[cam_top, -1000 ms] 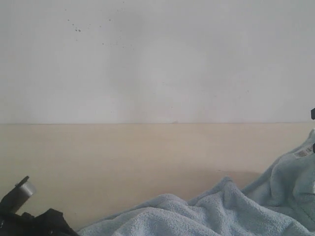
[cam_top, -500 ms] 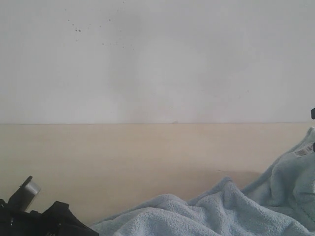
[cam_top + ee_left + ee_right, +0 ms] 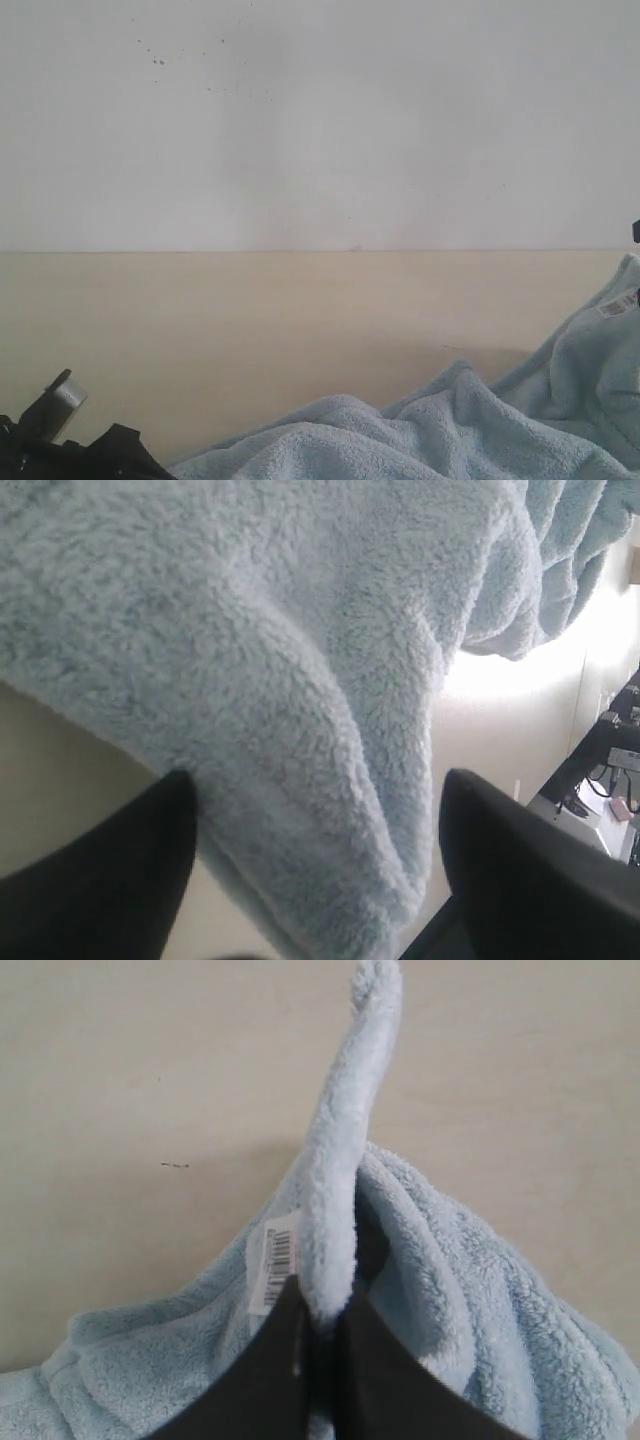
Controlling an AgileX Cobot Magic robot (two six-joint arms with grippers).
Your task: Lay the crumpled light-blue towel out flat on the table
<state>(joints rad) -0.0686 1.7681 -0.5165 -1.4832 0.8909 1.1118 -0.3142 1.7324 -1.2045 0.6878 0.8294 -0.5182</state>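
**Current state.** The towel (image 3: pixel 430 440) lies bunched in thick folds on the desk (image 3: pixel 250 320), at the near right of the exterior view. The desk runs well beyond it toward the white wall (image 3: pixel 320 120).

**Right end effector** (image 3: pixel 320 1305). The fingers are pressed together and pinch a narrow ridge of the towel's hemmed edge. The grasp point is just beside the white barcode tag (image 3: pixel 272 1260). In the exterior view this part of the cloth rises along the right border, so it appears to be held up off the desk.

**Left end effector** (image 3: pixel 315 780). The fingers are spread wide, one on each side of a rounded, hemmed fold of the towel. The fold sits between them, but nothing is pinched. Whether either finger touches the pile cannot be determined from the wrist view.

**Step in hand.** This appears to be acquisition of the second grasp point. One edge is secured on the right, the left side is positioned but not closed, and the cloth has not been spread.

**Next move, requirements.**
1. The left fingers need to close on the fold between them. Ideally they take the hem alone and not several stacked layers, since a multi-layer pinch would likely keep a crease in the cloth.
2. With both grasps secure, the two arms would need to separate across the desk until the folds between them draw out.
3. The cloth can then be lowered flat before either grasp is released.
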